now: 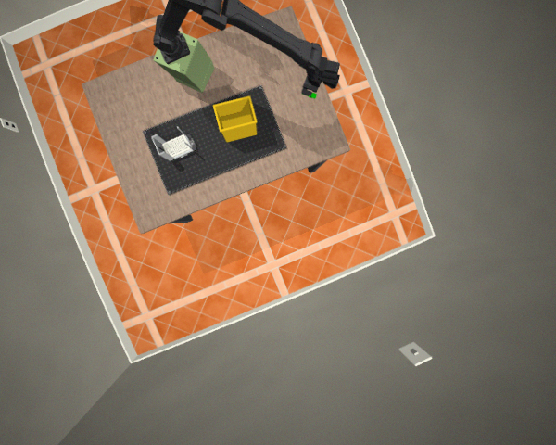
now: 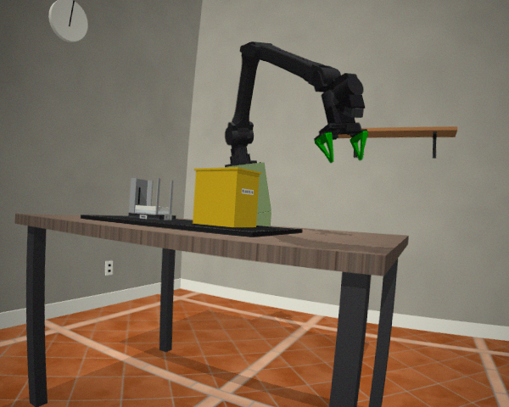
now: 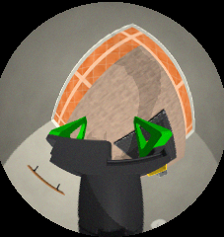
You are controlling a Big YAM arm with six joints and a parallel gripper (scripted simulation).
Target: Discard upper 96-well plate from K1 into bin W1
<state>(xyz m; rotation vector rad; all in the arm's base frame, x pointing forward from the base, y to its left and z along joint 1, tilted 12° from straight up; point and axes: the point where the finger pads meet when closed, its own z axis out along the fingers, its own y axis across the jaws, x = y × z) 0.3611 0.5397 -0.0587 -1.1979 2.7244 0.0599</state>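
Observation:
The grey stack rack K1 [image 1: 172,146] stands on the left part of a black perforated mat [image 1: 214,138], with white 96-well plates [image 1: 176,146] stacked between its posts; it also shows in the side view [image 2: 150,198]. The yellow plastics bin W1 [image 1: 234,119] stands upright on the mat to the right of the rack, its mouth open and empty; it also shows in the side view [image 2: 225,196]. My gripper [image 2: 341,147] with green fingers is open and empty, high above the table's right end, well away from bin and rack. The wrist view shows the open fingers.
The arm's base sits on a light green pedestal [image 1: 184,61] behind the bin. A wooden wall shelf [image 2: 404,131] hangs behind the gripper. The table edge [image 2: 347,258] lies below the gripper, with tiled floor beyond.

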